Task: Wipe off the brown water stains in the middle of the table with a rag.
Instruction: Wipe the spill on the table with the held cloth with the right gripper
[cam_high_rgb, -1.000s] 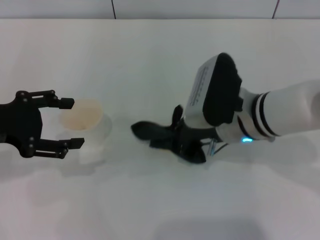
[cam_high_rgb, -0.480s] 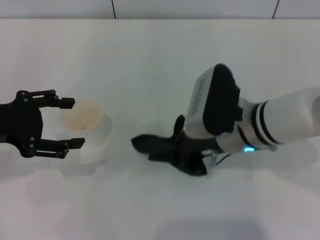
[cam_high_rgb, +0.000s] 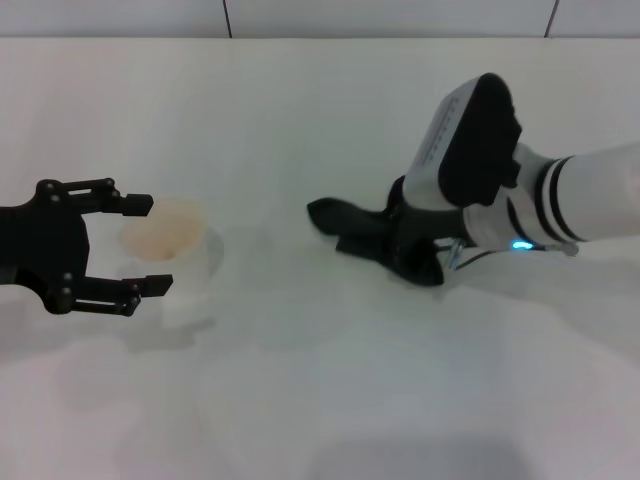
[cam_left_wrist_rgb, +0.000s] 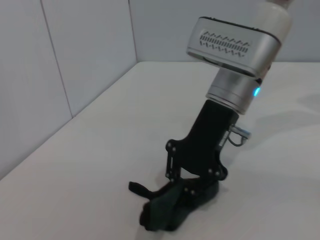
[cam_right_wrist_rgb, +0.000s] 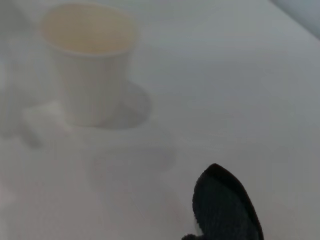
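Observation:
My right gripper (cam_high_rgb: 392, 246) is shut on the dark green-black rag (cam_high_rgb: 342, 222) and presses it on the white table (cam_high_rgb: 300, 120), right of the middle. The left wrist view shows the gripper (cam_left_wrist_rgb: 189, 189) leaning at a slant over the rag (cam_left_wrist_rgb: 165, 212). A tip of the rag (cam_right_wrist_rgb: 225, 210) also shows in the right wrist view. No brown water stain shows in any view. My left gripper (cam_high_rgb: 148, 246) is open at the left, with its fingertips on either side of a white paper cup's near rim.
The white paper cup (cam_high_rgb: 170, 245) with a tan inside stands at the left, between my left fingers; it also shows in the right wrist view (cam_right_wrist_rgb: 87, 65). A grey tiled wall (cam_left_wrist_rgb: 65, 65) borders the table's far edge.
My right gripper has slid the rag to the right and a little farther from me across the table. The left gripper and the cup have not moved.

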